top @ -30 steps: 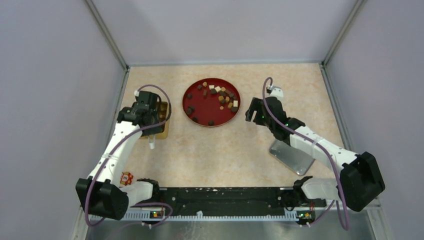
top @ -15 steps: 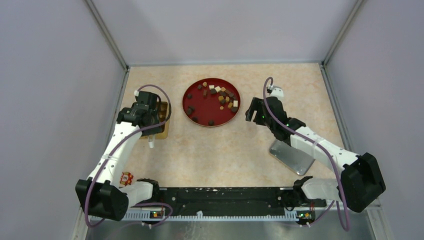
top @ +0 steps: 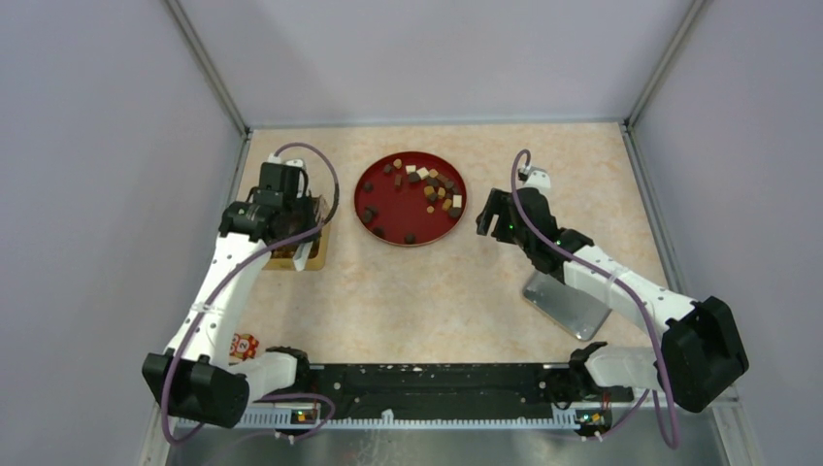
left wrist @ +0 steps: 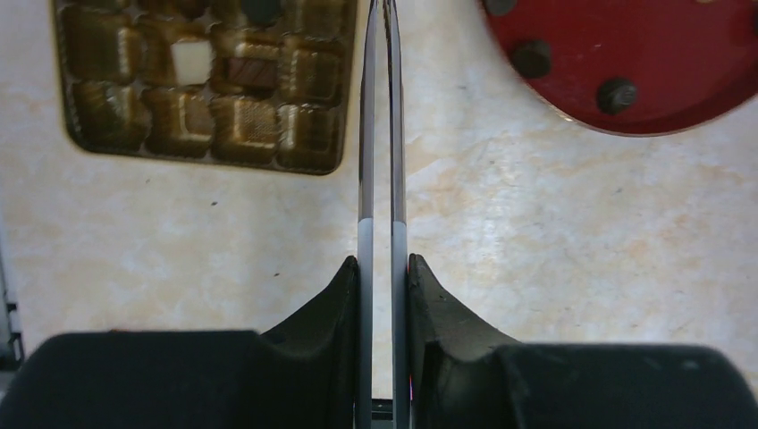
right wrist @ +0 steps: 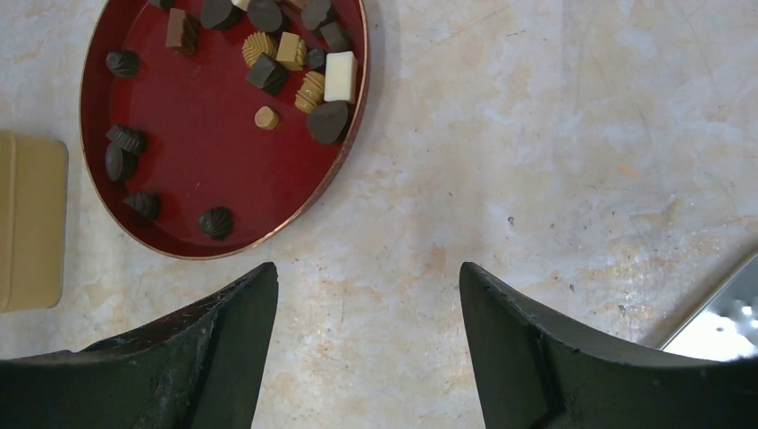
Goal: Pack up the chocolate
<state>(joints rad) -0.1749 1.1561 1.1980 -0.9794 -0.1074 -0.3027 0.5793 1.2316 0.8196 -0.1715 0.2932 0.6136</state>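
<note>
The left gripper (left wrist: 383,268) pinches one pair of tweezers (left wrist: 394,134) beside one gold tray (left wrist: 308,134), the right gripper (right wrist: 366,273) gapes wide beside one red plate (right wrist: 206,152) holding roughly two dozen chocolates (right wrist: 341,76)

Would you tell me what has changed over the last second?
The left gripper, shut on the tweezers, moved farther from the bases over the gold tray and slightly toward the red plate. The right gripper stays open beside the plate; the chocolates have not moved.

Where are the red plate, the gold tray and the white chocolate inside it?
red plate (top: 400,212): top view, bare red floor.
gold tray (left wrist: 308,143): left wrist view, an empty compartment.
white chocolate (left wrist: 191,61): left wrist view, its top face.
</note>
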